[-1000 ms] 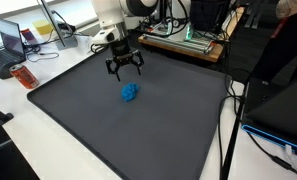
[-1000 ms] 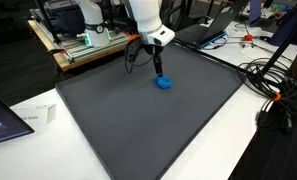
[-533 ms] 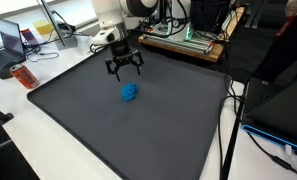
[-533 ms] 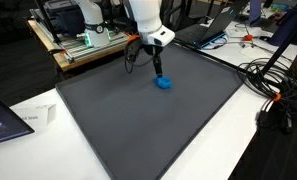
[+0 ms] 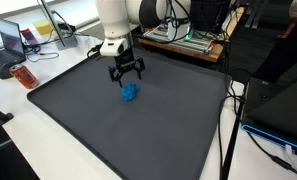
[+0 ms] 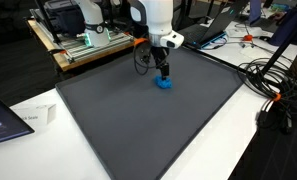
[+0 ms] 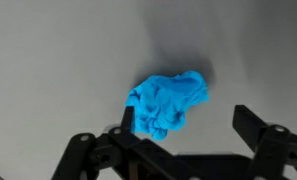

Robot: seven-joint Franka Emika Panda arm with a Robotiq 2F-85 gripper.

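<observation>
Lying on the far half of the one dark mat (image 5: pixel 98 130): a single crumpled blue cloth (image 5: pixel 130 92), directly under the gripper (image 5: pixel 126 72), with nothing in between. Hanging just above the cloth with jaws spread wide and empty, not touching it. Off the mat and well clear of the cloth: laptops, one orange item (image 5: pixel 25 76) and a tangle of cables (image 6: pixel 273 85). In the wrist view, a lump with its long axis slanting from lower left to upper right, no clear front end.
</observation>
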